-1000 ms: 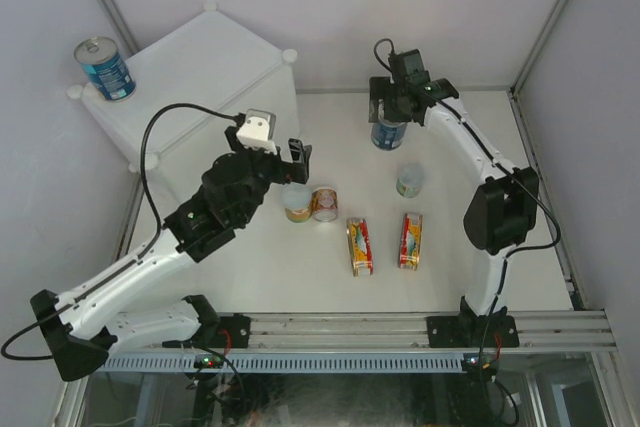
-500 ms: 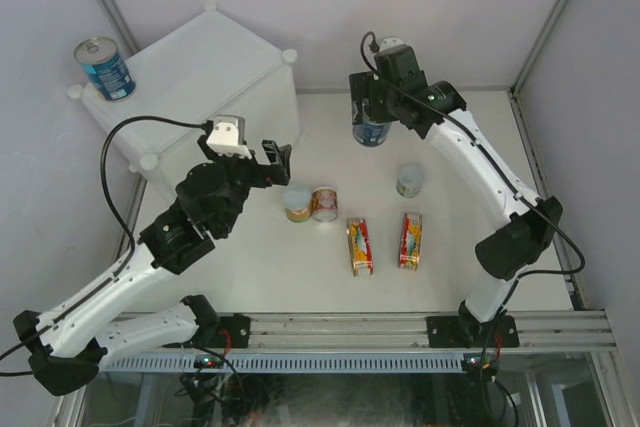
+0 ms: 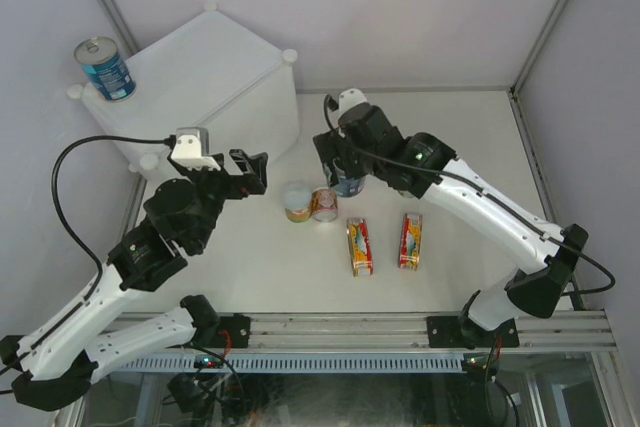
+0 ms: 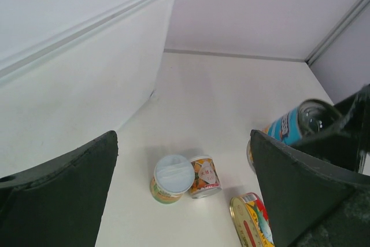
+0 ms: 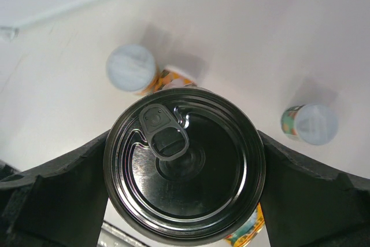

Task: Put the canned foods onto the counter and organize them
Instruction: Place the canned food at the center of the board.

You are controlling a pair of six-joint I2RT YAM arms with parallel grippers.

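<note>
The counter [image 3: 215, 77] is the big white box at the back left, and one tall blue can [image 3: 104, 68] stands on its far left corner. My right gripper [image 3: 345, 162] is shut on a second tall blue can [image 5: 184, 166], held tilted above the table just right of two small cans [image 3: 297, 201] [image 3: 324, 204]. Further left, my left gripper [image 3: 254, 173] hangs open and empty beside the counter's front wall [image 4: 75, 73]. Two oval red-and-yellow tins [image 3: 359, 245] [image 3: 410, 239] lie flat toward the front. A third small can [image 5: 310, 124] shows clearly only in the right wrist view.
The right arm's links stretch across the table's right half, above the third small can. Grey walls close in the back and both sides, and a metal rail [image 3: 400, 327] runs along the near edge by the arm bases.
My right gripper has carried its blue can from the back of the table leftward and nearer, to beside the two small cans. My left arm has drawn back to the left, still open.
</note>
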